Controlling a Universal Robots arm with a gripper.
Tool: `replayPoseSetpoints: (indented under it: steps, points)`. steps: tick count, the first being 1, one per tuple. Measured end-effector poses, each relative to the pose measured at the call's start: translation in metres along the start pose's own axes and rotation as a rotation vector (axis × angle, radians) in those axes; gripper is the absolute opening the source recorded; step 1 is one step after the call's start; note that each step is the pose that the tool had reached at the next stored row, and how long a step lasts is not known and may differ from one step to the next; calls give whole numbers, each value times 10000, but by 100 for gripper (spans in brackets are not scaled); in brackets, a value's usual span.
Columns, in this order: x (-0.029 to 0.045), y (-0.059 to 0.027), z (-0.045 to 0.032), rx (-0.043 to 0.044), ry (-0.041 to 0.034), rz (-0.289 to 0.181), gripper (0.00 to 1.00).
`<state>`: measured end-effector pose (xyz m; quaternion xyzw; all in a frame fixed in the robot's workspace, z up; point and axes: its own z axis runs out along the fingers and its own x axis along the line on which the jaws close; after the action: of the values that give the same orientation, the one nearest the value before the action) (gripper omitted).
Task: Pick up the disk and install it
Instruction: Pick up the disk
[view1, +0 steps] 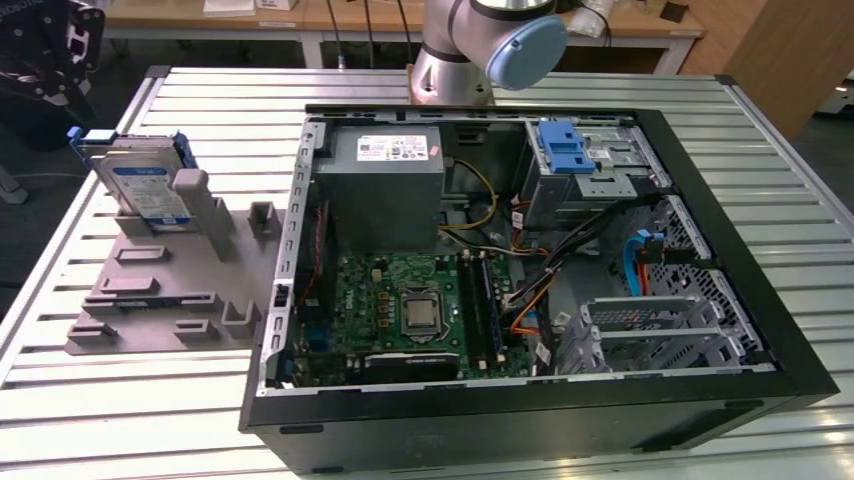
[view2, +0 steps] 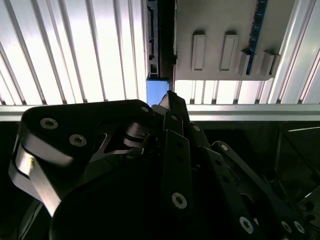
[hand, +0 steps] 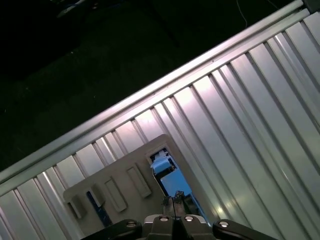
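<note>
Blue-framed, the disk (view1: 140, 185) stands on edge in the grey holder (view1: 147, 310) beside the computer case (view1: 507, 430); we see our gripper (hand: 173, 201) directly above its top edge, jaws clenched on nothing.

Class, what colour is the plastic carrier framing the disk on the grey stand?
Blue; the carrier around the disk shows best in the exterior view.

Ribbed metal table (view1: 160, 410); pale wooden desks (view1: 360, 20) behind; dark floor (view1: 20, 250).
</note>
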<state>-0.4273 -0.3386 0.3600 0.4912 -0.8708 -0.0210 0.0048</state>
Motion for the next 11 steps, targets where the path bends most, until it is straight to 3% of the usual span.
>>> replayPoseSetpoints:
  steps: [11]
  points:
    - [0,0,0,-11,38,-920,11]
